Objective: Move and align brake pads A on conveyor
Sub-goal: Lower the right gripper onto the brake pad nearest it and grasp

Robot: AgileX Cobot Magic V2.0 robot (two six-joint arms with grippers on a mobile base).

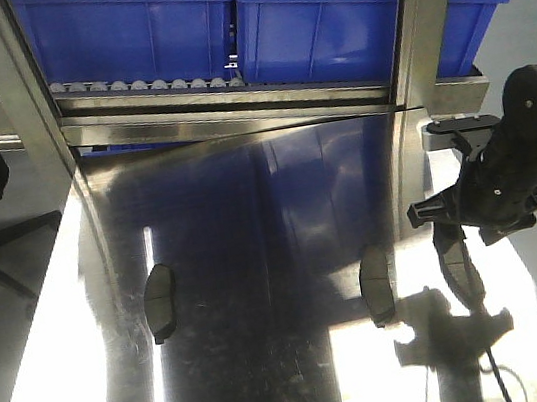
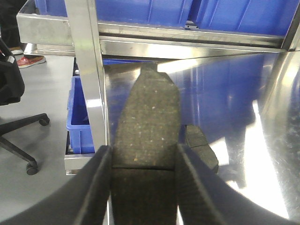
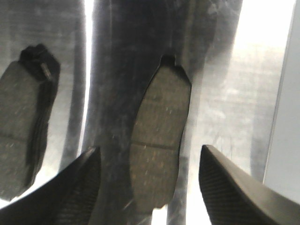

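Note:
My left gripper (image 2: 143, 147) is shut on a dark grey brake pad (image 2: 147, 108) that sticks out forward over the steel table's left edge. A second pad (image 2: 201, 146) lies on the table just to its right. My right gripper (image 3: 150, 149) is open just above another pad (image 3: 159, 136) lying flat on the steel, with one finger on either side. To its left lies one more pad (image 3: 23, 126). The front view shows pads at left (image 1: 161, 303), at centre right (image 1: 376, 286) and under the right arm (image 1: 458, 269). The conveyor is this steel table.
The shiny steel table (image 1: 250, 214) has upright steel posts (image 1: 27, 106) at its back corners. Behind them, blue bins (image 1: 321, 11) sit on a roller rack (image 1: 150, 82). An office chair (image 2: 14, 117) stands on the floor at left, and a blue bin (image 2: 79, 117) sits beside the table's left edge.

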